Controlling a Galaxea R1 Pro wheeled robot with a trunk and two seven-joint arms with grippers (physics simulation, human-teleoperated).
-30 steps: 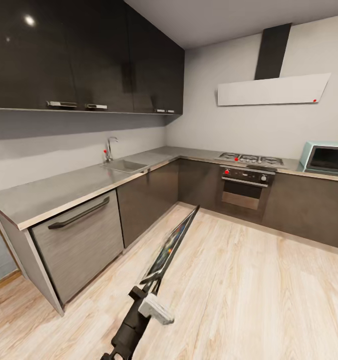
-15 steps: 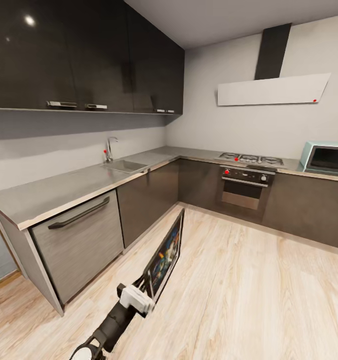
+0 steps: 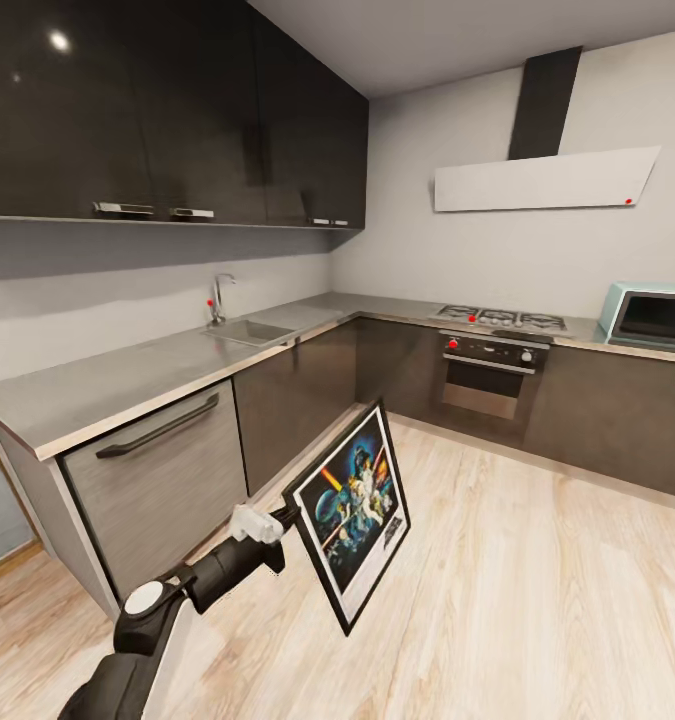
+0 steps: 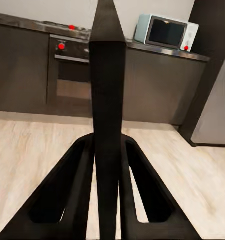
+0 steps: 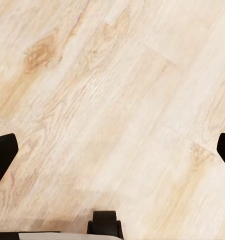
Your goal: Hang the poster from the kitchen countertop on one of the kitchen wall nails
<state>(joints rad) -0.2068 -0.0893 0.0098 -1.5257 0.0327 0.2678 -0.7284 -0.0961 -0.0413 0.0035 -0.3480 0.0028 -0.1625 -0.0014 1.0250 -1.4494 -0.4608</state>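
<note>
The poster (image 3: 352, 512), black-framed with space-movie art, hangs in the air above the wooden floor with its face turned toward the head camera. My left gripper (image 3: 288, 518) is shut on its left edge, the arm reaching in from the lower left. In the left wrist view the poster (image 4: 107, 90) stands edge-on as a dark strip between the two black fingers (image 4: 75, 185). The grey metal kitchen countertop (image 3: 127, 375) runs along the left wall and around the corner. My right gripper (image 5: 112, 150) is open, its fingers spread wide over bare floorboards.
A sink (image 3: 249, 330) with a chrome tap (image 3: 220, 296) sits in the worktop. A hob (image 3: 502, 319) and oven (image 3: 487, 380) are on the far run, a pale blue microwave (image 3: 652, 318) at the right. Dark wall cabinets (image 3: 167, 110) hang above.
The left arm has swung to the left and higher in the view, and the poster has turned from nearly edge-on to face the camera. The camera itself has not shifted.
</note>
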